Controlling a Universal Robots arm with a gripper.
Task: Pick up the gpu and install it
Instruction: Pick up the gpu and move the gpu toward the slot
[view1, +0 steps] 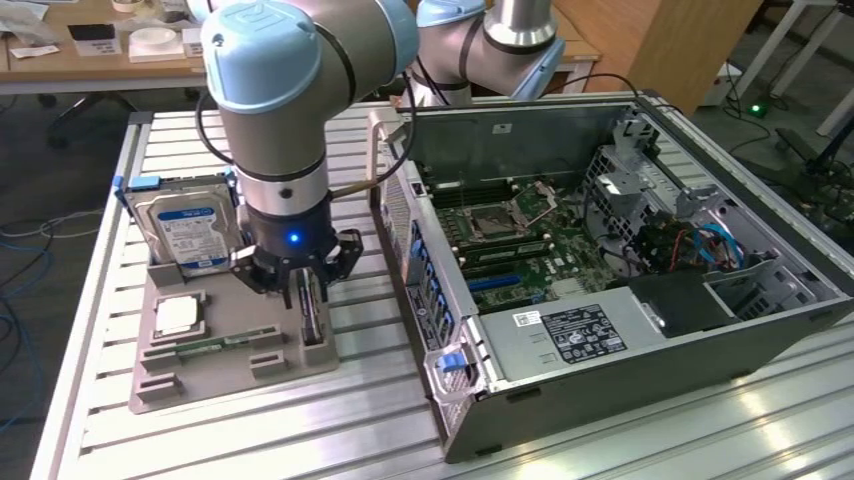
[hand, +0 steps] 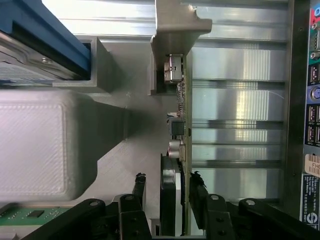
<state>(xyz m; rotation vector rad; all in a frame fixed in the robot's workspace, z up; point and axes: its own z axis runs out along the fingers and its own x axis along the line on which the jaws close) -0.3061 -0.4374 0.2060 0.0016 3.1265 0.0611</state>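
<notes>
The gpu stands on its edge in a slot of the grey holder tray, a thin green card with a silver bracket. In the wrist view the gpu is seen edge-on, its dark components facing the tray. My gripper has come straight down over it. The black fingers straddle the card's near end, one on each side, and the gripper is open with a narrow gap left on both sides of the card.
On the same tray a silver hard drive with a blue label stands upright, and a CPU lies flat and a memory stick stands on its long edge. The open computer case with its motherboard lies close on the exterior view's right.
</notes>
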